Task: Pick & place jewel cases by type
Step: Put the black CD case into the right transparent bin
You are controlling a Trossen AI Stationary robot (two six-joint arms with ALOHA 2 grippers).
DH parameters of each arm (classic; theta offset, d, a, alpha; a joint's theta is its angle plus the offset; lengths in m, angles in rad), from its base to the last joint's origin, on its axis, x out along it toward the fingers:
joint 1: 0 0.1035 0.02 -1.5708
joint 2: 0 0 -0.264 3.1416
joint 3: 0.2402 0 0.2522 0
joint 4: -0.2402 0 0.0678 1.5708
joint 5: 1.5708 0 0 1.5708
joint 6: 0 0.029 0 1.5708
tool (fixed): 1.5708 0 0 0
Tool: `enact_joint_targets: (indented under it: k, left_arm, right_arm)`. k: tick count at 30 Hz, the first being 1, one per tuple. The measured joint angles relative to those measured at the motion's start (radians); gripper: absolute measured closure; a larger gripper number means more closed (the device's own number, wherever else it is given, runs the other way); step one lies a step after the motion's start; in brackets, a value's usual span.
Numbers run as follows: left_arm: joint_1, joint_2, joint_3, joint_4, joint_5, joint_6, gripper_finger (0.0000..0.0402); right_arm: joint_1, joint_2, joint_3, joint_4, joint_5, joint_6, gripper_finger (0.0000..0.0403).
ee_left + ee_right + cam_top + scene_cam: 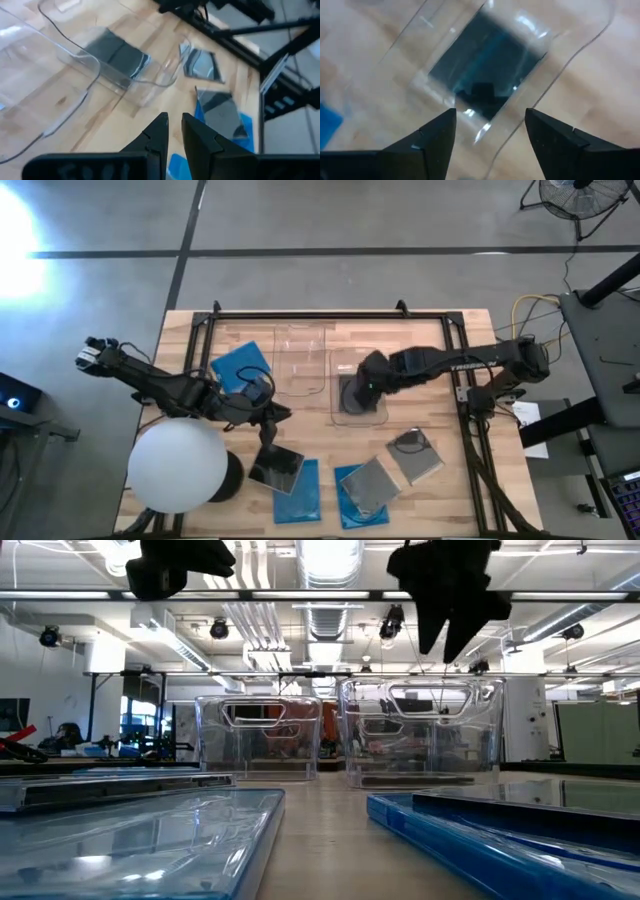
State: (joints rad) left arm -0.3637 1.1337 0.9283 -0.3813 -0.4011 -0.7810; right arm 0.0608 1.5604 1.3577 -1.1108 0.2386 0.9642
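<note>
My right gripper [352, 392] [490, 125] hangs open above the right clear bin [380, 412]. One dark jewel case [358, 404] [485, 65] lies flat on that bin's floor, below the spread fingers and apart from them. My left gripper [272, 430] [172, 127] is shut on nothing and hovers over the table between the bins and the near row of cases. That row holds a dark case [278, 467] on a blue one [303, 492], a grey case on blue [365, 485] and a grey case [415, 455]. Another blue case [240, 365] lies left of the left bin.
Two clear bins stand side by side at the table's middle, the left one [300, 360] [260, 740] and the right one [420, 735]. A big white ball [178, 465] sits at the near left corner beside the left arm. A black frame borders the table's far edge and sides.
</note>
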Motion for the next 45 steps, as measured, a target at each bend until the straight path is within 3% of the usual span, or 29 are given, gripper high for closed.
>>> enact_joint_targets:
  k: [4,10,17,22,26,33,36,40,45]
  left_arm:
    - [0.003,0.037,0.0,-0.04,0.057,0.016,0.0365]
    - [0.029,0.113,-0.001,-0.216,0.234,0.025,0.0365]
    - [0.028,0.236,-0.001,-0.425,0.426,0.17,0.0365]
    - [0.034,0.339,-0.001,-0.518,0.452,0.198,0.0365]
    - [0.042,0.413,-0.001,-0.517,0.452,0.189,0.0365]
    - [0.039,0.466,-0.01,-0.504,0.475,0.346,0.0365]
    - [0.039,0.466,-0.039,-0.446,0.545,0.354,0.0365]
    - [0.037,0.457,-0.098,-0.328,0.678,0.301,0.0365]
    - [0.024,0.425,-0.146,-0.266,0.697,0.263,0.0365]
  right_arm:
    - [0.084,0.0,-0.001,0.005,-0.066,0.093,0.0183]
    - [0.202,0.0,-0.005,0.094,-0.138,0.216,0.0182]
    - [0.312,0.001,-0.033,0.24,-0.165,0.355,0.0182]
    - [0.348,0.024,-0.074,0.38,-0.164,0.475,0.0181]
    - [0.351,0.094,-0.078,0.452,-0.163,0.5,0.0182]
    - [0.354,0.218,-0.039,0.526,-0.214,0.494,0.0182]
    - [0.354,0.254,-0.03,0.53,-0.213,0.513,0.0182]
    - [0.353,0.308,-0.026,0.666,-0.213,0.562,0.0182]
    - [0.352,0.41,-0.011,0.887,-0.203,0.598,0.0181]
